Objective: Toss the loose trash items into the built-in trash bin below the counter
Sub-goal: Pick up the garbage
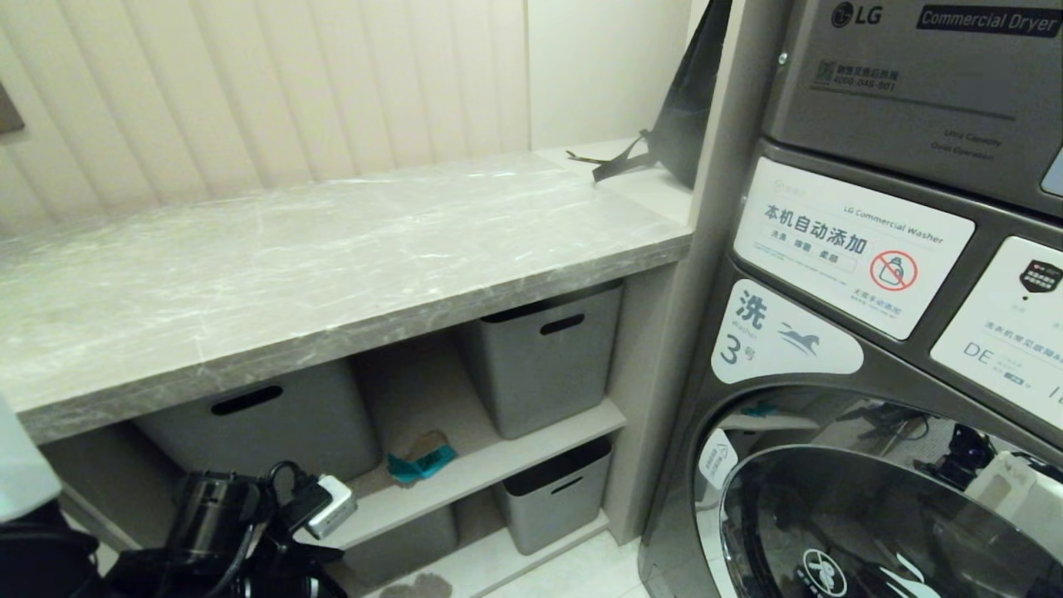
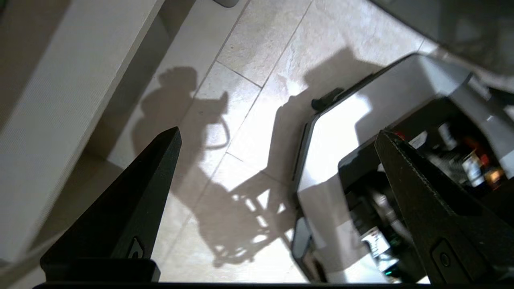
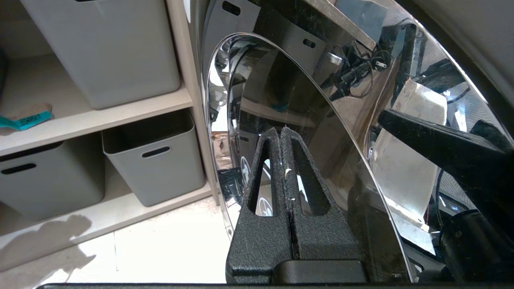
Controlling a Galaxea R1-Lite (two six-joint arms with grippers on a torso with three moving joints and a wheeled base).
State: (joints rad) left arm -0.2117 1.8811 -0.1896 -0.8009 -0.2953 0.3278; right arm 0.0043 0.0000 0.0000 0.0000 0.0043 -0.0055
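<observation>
**Left claw wide open over the floor; teal scrap on the shelf below the counter**

Nearest the left wrist camera, the left claw [image 2: 277, 138] hangs with its two dark fingers [image 2: 132, 200] spread wide and nothing between them. Beneath it lie pale floor tiles [image 2: 257, 52], crossed by the arm's shadow, with part of the robot's white base [image 2: 341, 120] to one side. In the head view the left arm [image 1: 216, 515] shows only as dark hardware at the lower left, below the front edge of the counter [image 1: 332, 249].

The right claw [image 3: 280, 134] is pressed shut, fingers together, gripping nothing. It points at the chromed door of the washer [image 3: 321, 100], close in front of it.

The small teal paper scrap [image 1: 421, 463] lies flat on the upper shelf [image 1: 498, 457] beneath the counter, in the gap between two grey tubs [image 1: 544, 357]. It sits to the right of the left arm, apart from it, and well apart from both claws. The right wrist view shows the same scrap [image 3: 25, 119] at its edge.

A black strapped bag [image 1: 685, 100] leans at the far right end of the counter.
</observation>
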